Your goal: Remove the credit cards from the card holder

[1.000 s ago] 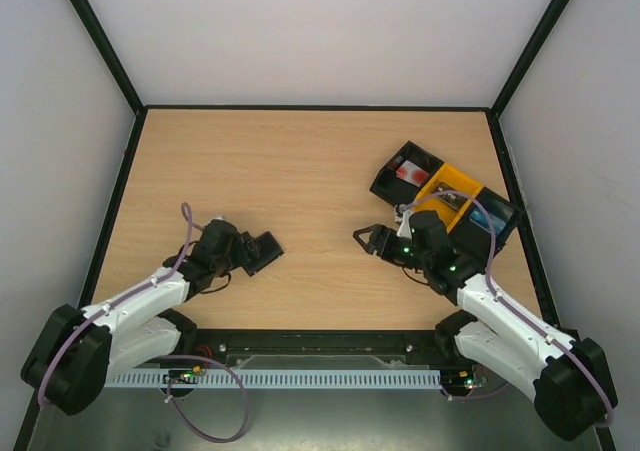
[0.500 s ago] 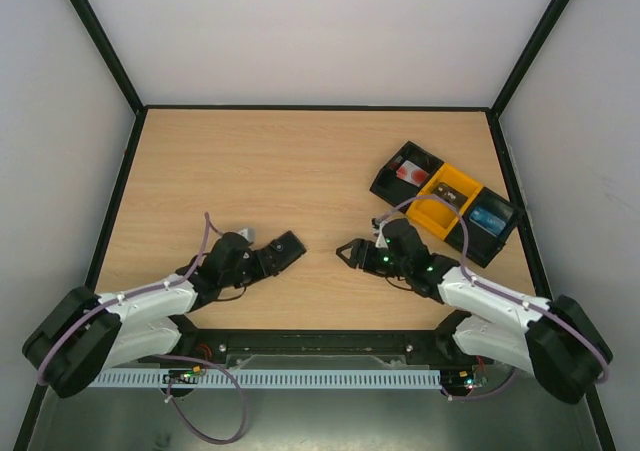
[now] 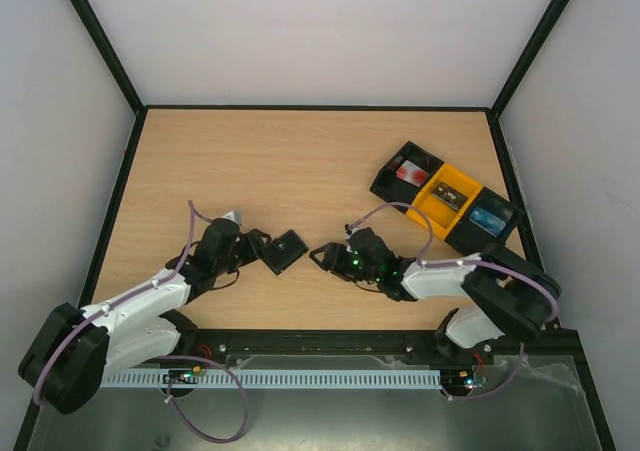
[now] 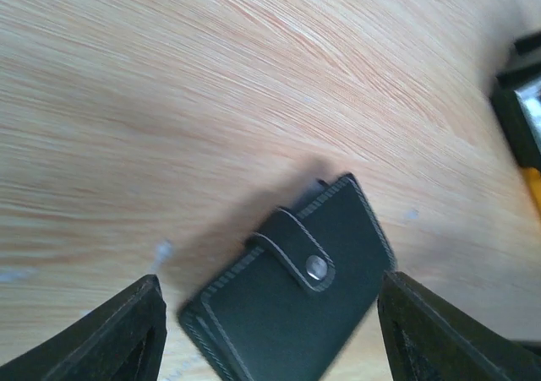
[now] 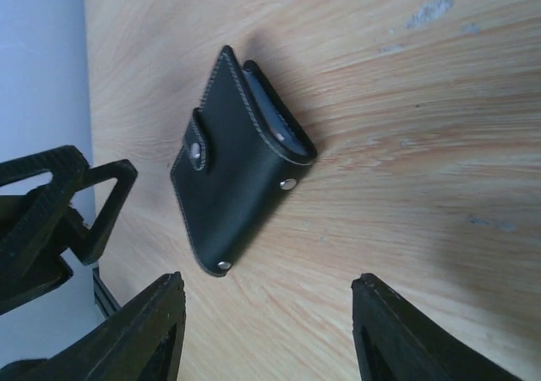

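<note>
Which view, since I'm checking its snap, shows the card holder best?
Right wrist: the card holder lies whole and sharp, its strap snapped shut. Left wrist crops its lower edge; top external shows a small dark shape.

The left arm [image 3: 140, 306] and right arm [image 3: 440, 276] are white-shelled with black joints, black jaws and looping lilac cables [image 3: 191, 226].
</note>
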You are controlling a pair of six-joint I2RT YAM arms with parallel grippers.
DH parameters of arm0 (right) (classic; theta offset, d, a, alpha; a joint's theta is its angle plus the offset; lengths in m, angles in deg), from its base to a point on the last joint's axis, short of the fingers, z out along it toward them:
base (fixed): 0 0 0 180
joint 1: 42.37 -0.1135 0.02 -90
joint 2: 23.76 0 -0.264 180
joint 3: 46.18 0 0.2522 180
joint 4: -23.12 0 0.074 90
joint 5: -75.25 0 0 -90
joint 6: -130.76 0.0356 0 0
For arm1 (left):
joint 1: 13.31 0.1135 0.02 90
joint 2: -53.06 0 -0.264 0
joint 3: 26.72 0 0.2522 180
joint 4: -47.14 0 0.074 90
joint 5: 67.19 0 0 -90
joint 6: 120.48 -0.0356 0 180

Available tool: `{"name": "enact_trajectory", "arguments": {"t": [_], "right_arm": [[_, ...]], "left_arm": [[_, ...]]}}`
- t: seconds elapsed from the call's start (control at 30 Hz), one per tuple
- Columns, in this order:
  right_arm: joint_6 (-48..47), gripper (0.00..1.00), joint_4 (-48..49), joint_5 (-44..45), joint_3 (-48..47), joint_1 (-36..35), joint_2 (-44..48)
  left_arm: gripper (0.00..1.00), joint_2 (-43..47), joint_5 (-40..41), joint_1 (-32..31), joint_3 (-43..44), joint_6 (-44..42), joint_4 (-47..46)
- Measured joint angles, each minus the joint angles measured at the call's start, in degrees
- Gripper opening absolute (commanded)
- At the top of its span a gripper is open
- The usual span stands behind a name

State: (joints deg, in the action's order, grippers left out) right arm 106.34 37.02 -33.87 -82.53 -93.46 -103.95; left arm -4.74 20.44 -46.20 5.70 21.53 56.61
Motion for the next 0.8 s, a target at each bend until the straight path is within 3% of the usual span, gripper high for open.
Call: {"name": "enact_trajectory", "arguments": {"t": [0.23,0.47,0.6,0.8], "right_arm": [[5.1,0.5,10.7,0.3,-1.7,-2.6,-12.5],[7.6,0.49,18.1,1.2,-3.4,-3.8,-18.5],[8.3,0.47,21.2,1.4,-3.7,-3.9,-20.5],[8.5,0.36,22.5,1.6,-3.9,-4.0,-21.6]], "left_arm": [[0.62,-5.7,0.2,2.2,0.5,-4.0,0.6],[0.36,-11.6,-5.6,1.9,0.2,-5.4,-4.0],[0.3,-12.9,-8.4,0.8,-0.9,-4.1,-7.6],[0.22,-15.1,-10.1,-1.5,-2.1,-1.9,-12.1]]}}
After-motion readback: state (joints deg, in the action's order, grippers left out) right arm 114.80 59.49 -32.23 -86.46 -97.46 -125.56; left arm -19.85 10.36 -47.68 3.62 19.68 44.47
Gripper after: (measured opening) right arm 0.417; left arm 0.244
